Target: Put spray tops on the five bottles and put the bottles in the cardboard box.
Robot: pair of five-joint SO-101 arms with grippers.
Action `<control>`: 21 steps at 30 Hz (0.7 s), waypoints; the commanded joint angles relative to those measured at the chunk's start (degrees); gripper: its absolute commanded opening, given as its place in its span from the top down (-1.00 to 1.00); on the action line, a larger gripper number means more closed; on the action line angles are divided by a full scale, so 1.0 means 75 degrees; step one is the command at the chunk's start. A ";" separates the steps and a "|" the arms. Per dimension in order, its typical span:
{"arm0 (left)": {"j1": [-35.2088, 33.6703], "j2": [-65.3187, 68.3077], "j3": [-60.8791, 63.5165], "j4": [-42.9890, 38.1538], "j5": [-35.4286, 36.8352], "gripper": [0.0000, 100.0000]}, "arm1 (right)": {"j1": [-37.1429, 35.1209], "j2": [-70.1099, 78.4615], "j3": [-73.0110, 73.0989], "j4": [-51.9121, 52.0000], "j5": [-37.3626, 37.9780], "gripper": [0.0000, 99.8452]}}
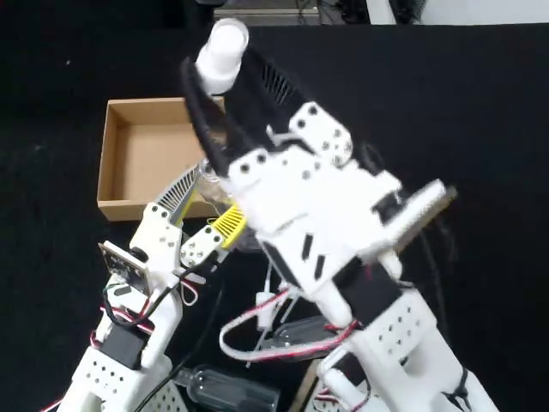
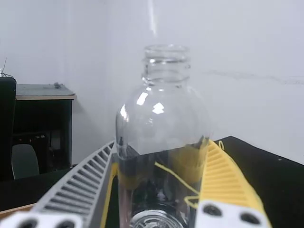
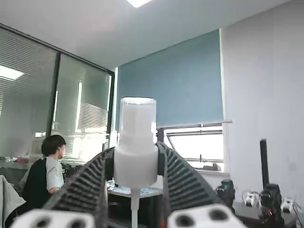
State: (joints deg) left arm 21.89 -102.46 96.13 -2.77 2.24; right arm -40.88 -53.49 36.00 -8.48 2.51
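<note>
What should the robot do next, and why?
Probably bring the right tool's spray top over the bottle's open neck and lower it. The left tool grips the bottle upright with no top on, and the spray top is held apart from it, tube pointing down.

One camera looked steeply down over the table [image 1: 480, 103]. The wrist cameras faced outward across the room, close up; the left one's bottle [image 2: 161, 133] showed from above too.
</note>
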 commanded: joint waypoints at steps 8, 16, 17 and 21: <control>-0.0053 -0.0082 0.0170 -0.0141 0.0070 0.52 | -0.0598 0.0018 -0.0440 0.0457 0.1418 0.98; -0.0064 -0.0082 0.0170 -0.0141 0.0059 0.52 | -0.0574 0.0006 -0.0404 0.0715 0.1418 0.98; -0.0064 -0.0082 0.0170 -0.0141 0.0059 0.52 | -0.0574 -0.0053 -0.0416 0.0949 0.1418 0.98; -0.0064 -0.0082 0.0170 -0.0141 0.0059 0.52 | -0.0574 -0.0779 -0.0123 0.1864 0.1430 0.98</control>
State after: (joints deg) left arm 21.89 -102.46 96.13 -2.77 2.24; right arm -44.84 -54.64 36.09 2.15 12.44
